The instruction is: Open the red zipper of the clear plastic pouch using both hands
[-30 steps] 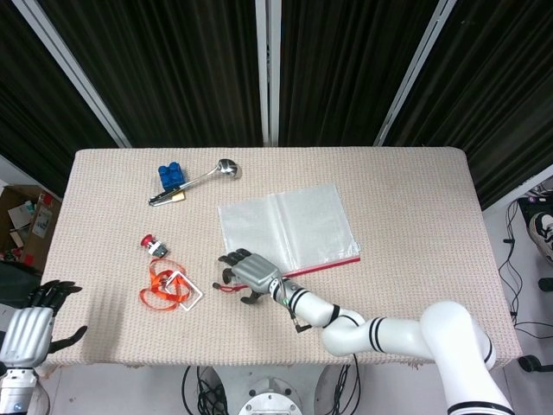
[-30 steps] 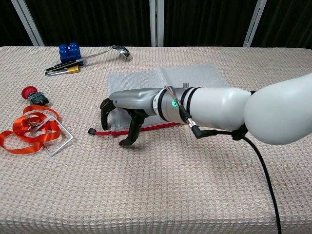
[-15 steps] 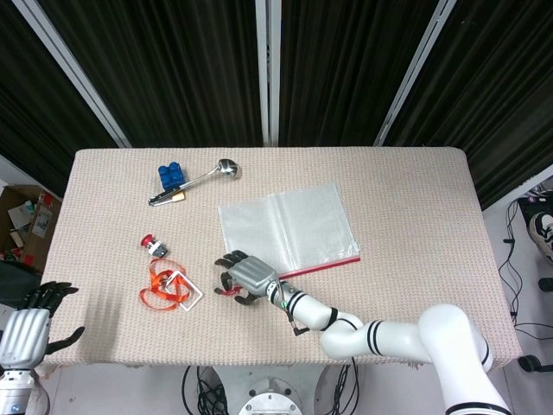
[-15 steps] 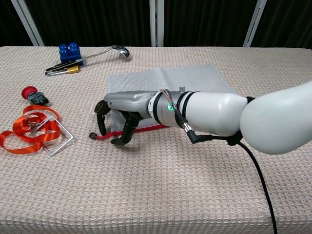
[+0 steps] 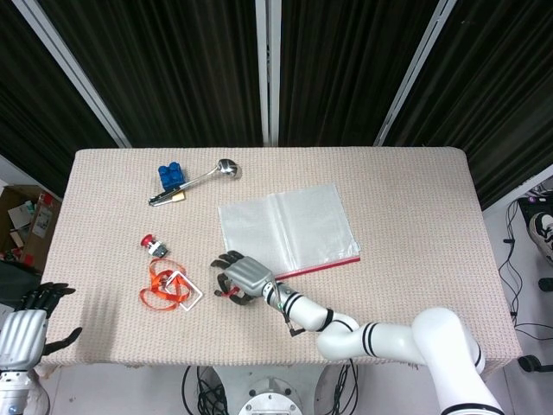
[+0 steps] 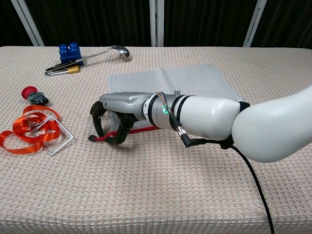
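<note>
The clear plastic pouch [image 5: 285,226] lies flat mid-table, its red zipper [image 5: 324,266] running along the near edge. My right hand [image 5: 239,278] sits at the zipper's left end, fingers curled down around the red zipper pull [image 6: 100,138], whose tip sticks out to the left. In the chest view the right hand [image 6: 114,109] arches over the pull, thumb and fingers touching the cloth on either side of it. My left hand [image 5: 22,333] hangs off the table's front left corner, fingers spread, holding nothing, far from the pouch [image 6: 170,78].
An orange ribbon with a metal square ring [image 5: 166,290] lies just left of the right hand. A red button switch [image 5: 154,245], blue blocks [image 5: 170,175] and a metal spoon [image 5: 203,177] sit at the back left. The tablecloth [image 5: 415,207] is bare on the right.
My right hand slid a little left along the zipper and curled its fingers tighter over the red pull. The left hand stayed about where it was at the corner.
</note>
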